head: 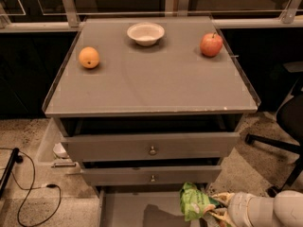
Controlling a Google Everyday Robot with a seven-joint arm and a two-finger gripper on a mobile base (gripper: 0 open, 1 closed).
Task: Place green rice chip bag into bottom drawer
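The green rice chip bag (195,204) is a bright green crinkled foil bag, held over the right part of the open bottom drawer (128,209), whose flat grey floor shows at the frame's lower edge. My gripper (215,208) comes in from the lower right on a white arm and is shut on the bag's right side. The bag hangs low, just in front of the middle drawer's face.
An orange (88,57), a white bowl (145,33) and a red apple (211,44) sit on the cabinet top (151,84). Two knobbed drawers (151,150) stand slightly open above. A black cable (28,183) lies on the floor left; a chair base (279,145) stands right.
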